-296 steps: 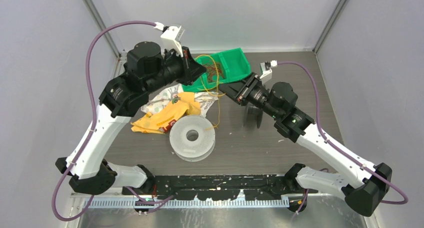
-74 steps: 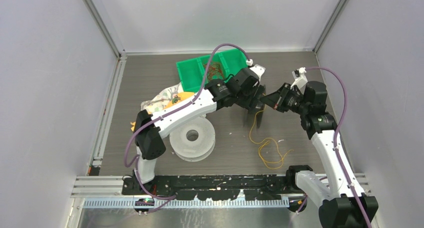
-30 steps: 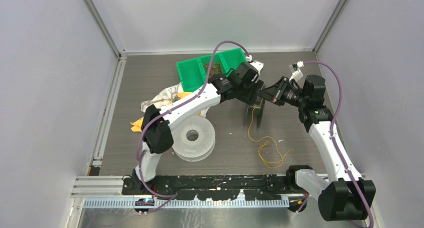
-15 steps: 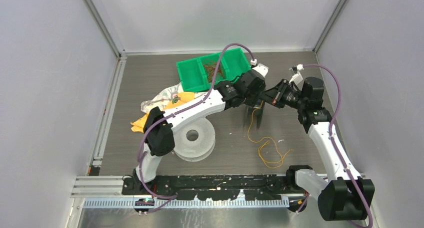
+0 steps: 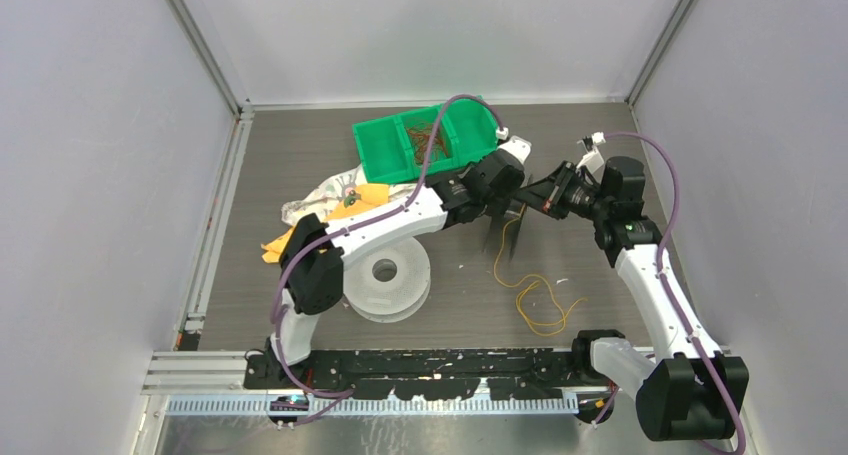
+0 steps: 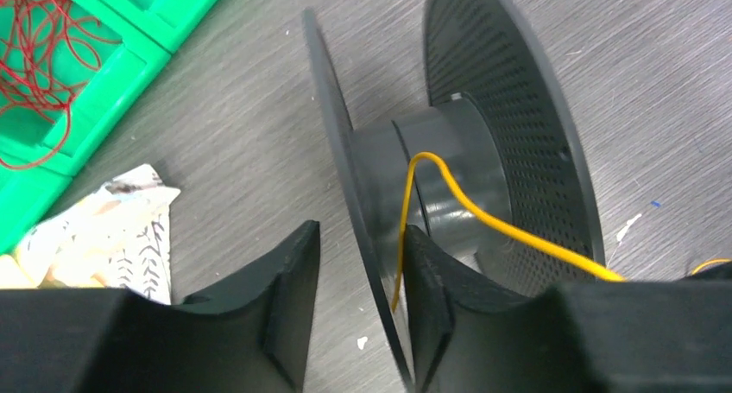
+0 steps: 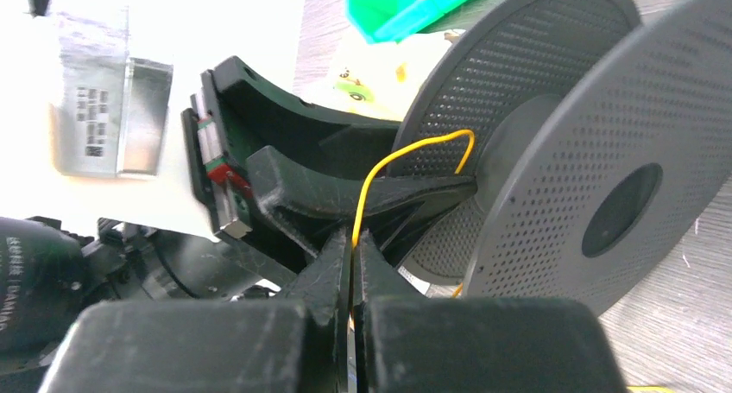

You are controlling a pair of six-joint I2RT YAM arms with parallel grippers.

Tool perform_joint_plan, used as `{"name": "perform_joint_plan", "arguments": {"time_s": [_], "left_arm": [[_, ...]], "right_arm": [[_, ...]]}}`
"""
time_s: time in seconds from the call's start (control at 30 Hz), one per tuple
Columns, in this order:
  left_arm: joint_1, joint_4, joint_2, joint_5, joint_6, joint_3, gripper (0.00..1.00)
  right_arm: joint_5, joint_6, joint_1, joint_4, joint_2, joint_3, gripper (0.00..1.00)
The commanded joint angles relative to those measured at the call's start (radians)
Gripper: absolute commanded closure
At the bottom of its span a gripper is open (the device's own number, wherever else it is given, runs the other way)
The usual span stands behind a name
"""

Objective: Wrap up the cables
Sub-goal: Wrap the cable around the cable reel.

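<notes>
A green bin [image 5: 375, 157] sits at the back of the grey table [image 5: 290, 145]. Near it, a dark spool [image 6: 509, 125] stands on its edge. A pale round spool [image 5: 385, 275] lies flat. Close by are a yellow cloth [image 5: 372, 193] and a crumpled white sheet [image 5: 318, 190].

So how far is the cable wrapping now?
Done: yellow cable draped over the spool hub, no full turn. In hand: right gripper pinches it; left gripper straddles a spool flange. Left: most of it lies loose on the table; red cables sit in the bin.
</notes>
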State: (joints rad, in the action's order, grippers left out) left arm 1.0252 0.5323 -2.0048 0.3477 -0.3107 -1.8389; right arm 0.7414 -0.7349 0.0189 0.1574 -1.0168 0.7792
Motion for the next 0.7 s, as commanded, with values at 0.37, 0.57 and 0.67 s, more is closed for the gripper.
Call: {"name": "perform_joint_plan", "arguments": {"time_s": [0.37,0.57,0.67], "left_arm": [[0.022,-0.052,0.075,-0.02,-0.01,0.06,0.97],[0.022,-0.061,0.097,-0.03,-0.001,0.065,0.99],[0.019,-0.054,0.112,-0.035,-0.004,0.065,0.99]], "right_arm": [[-0.001,-0.023,0.007,-0.075,0.037,0.018,0.99],[-0.031,-0.004,0.007,-0.033,0.038,0.016,0.99],[-0.084,0.039,0.007,0.04,0.05,0.03,1.0]]}}
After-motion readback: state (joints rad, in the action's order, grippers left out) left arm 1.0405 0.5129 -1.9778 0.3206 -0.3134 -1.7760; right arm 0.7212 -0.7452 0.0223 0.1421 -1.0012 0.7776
